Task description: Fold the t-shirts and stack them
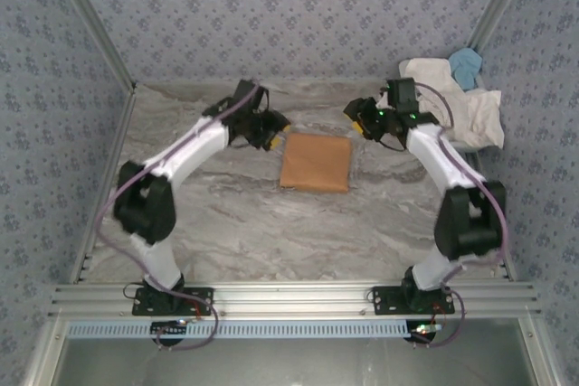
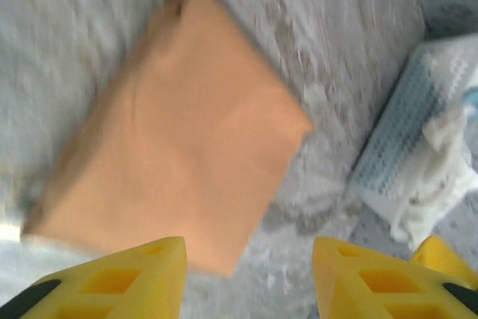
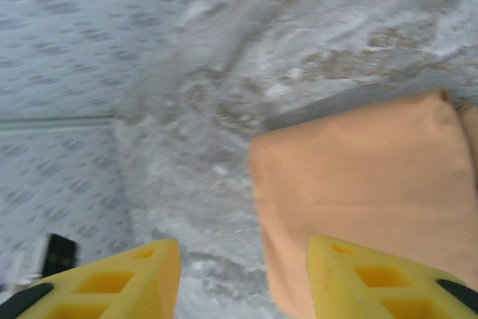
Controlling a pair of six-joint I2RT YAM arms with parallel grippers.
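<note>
A tan-orange t-shirt (image 1: 316,162) lies folded into a flat rectangle on the marble table, between the two arms; it also fills much of the left wrist view (image 2: 179,140) and the right side of the right wrist view (image 3: 373,207). My left gripper (image 1: 270,133) hovers just left of it, open, nothing between its yellow fingers (image 2: 134,278). My right gripper (image 1: 362,121) hangs open off the shirt's far right corner, empty too. White t-shirts (image 1: 457,106) and a light blue one (image 1: 467,64) are heaped at the back right.
The heap of shirts sits in a white tub (image 2: 407,136) against the right wall. Patterned walls (image 1: 289,6) close in the table on three sides. A metal rail (image 1: 289,296) runs along the near edge by the arm bases.
</note>
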